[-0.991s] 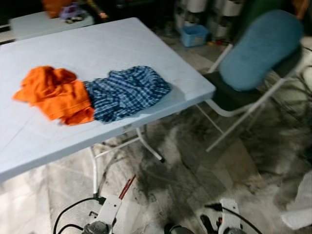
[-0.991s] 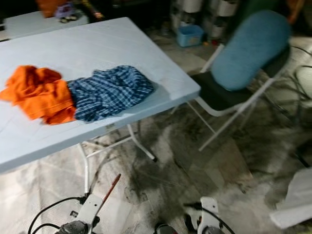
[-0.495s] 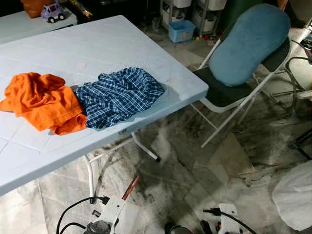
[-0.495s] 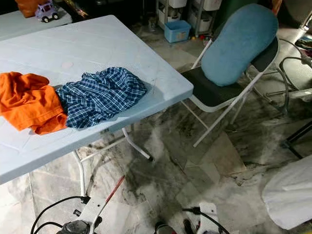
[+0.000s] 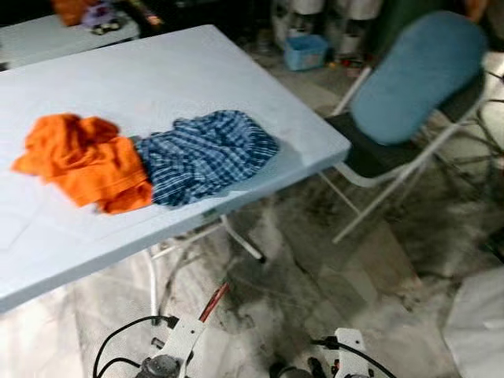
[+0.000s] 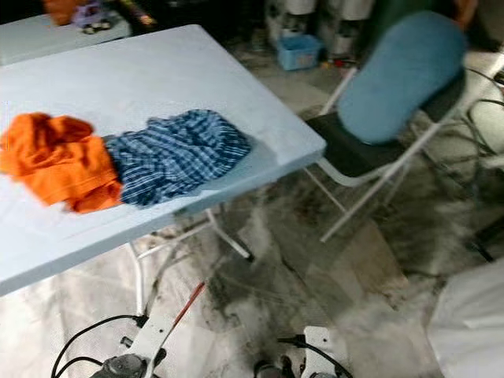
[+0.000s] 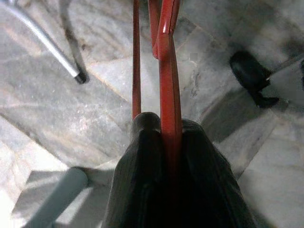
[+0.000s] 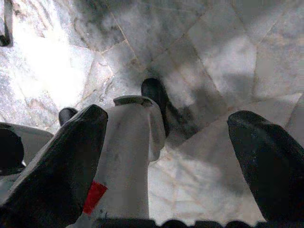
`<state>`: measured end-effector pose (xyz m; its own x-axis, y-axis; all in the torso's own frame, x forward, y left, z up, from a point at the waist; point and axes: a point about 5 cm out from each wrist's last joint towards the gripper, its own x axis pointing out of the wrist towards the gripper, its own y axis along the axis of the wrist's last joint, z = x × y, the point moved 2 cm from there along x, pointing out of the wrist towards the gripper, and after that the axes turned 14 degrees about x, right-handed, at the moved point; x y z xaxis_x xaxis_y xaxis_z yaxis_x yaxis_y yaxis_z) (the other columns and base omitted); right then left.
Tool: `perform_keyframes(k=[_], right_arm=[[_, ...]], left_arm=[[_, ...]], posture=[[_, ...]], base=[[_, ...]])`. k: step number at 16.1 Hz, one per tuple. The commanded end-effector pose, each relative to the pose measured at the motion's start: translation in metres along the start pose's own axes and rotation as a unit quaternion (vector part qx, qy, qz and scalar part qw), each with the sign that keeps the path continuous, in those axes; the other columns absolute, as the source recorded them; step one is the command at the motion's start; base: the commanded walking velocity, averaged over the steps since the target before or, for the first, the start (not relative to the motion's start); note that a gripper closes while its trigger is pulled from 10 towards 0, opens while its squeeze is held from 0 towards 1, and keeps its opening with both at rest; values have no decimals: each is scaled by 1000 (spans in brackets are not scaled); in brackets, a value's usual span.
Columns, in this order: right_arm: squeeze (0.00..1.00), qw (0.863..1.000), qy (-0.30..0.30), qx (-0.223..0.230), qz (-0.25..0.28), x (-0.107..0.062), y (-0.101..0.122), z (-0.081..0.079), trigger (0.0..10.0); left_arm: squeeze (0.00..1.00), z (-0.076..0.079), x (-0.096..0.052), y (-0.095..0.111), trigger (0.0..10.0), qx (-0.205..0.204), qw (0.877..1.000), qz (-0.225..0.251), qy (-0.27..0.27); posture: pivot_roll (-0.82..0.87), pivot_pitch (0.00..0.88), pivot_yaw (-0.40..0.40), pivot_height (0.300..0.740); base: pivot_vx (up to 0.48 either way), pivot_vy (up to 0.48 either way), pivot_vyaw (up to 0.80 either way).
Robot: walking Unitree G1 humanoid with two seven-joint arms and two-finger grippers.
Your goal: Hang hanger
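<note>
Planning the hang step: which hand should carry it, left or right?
Left. In the left wrist view the left hand is shut on the red hanger, pointing down at the floor. The right hand hangs open with nothing between its fingers, so using it would likely need a handover first.

The red hanger [image 7: 165, 71] is a thin hanger of glossy red rods. In the left wrist view, its thicker bar runs straight out between the two black fingers [image 7: 142, 156] of the left gripper [image 7: 164, 130], which are pinched tightly against it, with a thinner red rod running beside it. From the head, a short length of it [image 5: 213, 299] slants low above the marble floor.
</note>
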<state>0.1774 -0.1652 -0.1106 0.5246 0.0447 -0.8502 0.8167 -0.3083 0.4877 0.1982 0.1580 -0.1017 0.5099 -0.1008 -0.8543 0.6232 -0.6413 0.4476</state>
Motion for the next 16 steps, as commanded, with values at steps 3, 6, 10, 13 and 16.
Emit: perform_keyframes(k=[3,6,10,13,16], right_arm=[[0,1000,2,-4,-6,1,-1,-7,10000],[0,1000,4,-8,-4,1,1,-6,10000],[0,1000,5,-21,-8,0,-1,-3,10000],[0,1000,5,-25,-10,0,-1,-3,10000],[0,1000,5,-26,-11,0,-2,-3,10000]], left_arm=[[0,3,0,-3,10000,5,1000,-3,-7],[0,2,-1,-4,10000,8,1000,-4,-7],[0,0,-1,-5,10000,12,1000,-5,-4],[0,-1,-1,-5,10000,14,1000,-6,-4],[0,-1,-1,-6,10000,15,1000,-7,-4]], posture=[[-85,107,10,740],[-82,104,12,740],[-79,101,13,740],[-81,104,14,740],[-85,108,14,740]], base=[[0,0,0],[-175,0,0],[-368,0,0],[-368,0,0],[-369,0,0]])
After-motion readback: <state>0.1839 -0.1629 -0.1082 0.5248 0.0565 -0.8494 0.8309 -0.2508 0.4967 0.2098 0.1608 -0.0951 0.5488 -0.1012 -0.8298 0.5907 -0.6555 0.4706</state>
